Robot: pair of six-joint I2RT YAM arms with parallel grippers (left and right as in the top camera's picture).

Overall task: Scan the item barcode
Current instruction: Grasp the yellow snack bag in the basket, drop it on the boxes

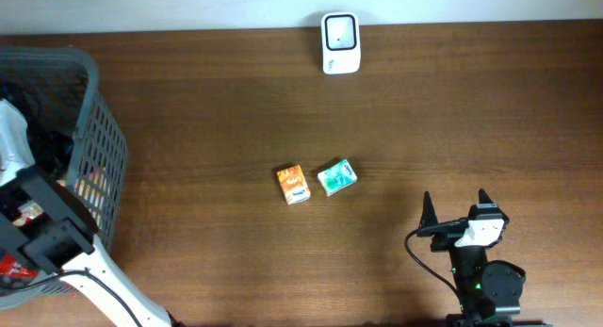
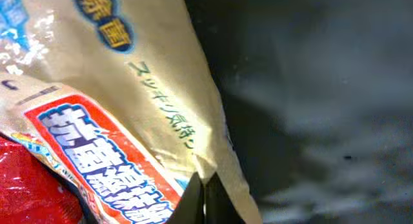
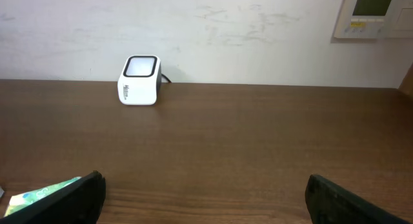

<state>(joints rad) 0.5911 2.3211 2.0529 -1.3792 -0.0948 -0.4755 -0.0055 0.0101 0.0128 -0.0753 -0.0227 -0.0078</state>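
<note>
Left wrist view, left claw (image 2: 204, 201): clenched; the two dark fingertips meet at the lower edge of the beige packet (image 2: 129, 88), and I cannot tell if a fold of it is caught between them.
Beige packet: fills the left half of this view, printed with blue characters and a red-framed label; it lies inside the basket (image 1: 105, 148) (in the overhead view the left arm (image 1: 57, 242) reaches down into it).
Red packet (image 2: 29, 185): at the lower left corner, touching the beige one.
Basket: grey, at the left end of the surface (image 1: 207, 110).
Right claw (image 1: 455, 201): released, jaws wide and empty, near the front right of the surface.
Green box (image 1: 336, 176): near the middle of the surface, just beside the orange box (image 1: 293, 184), not touching it.
Scanner (image 1: 339, 30): white, at the far edge by the wall, well apart from both claws.
</note>
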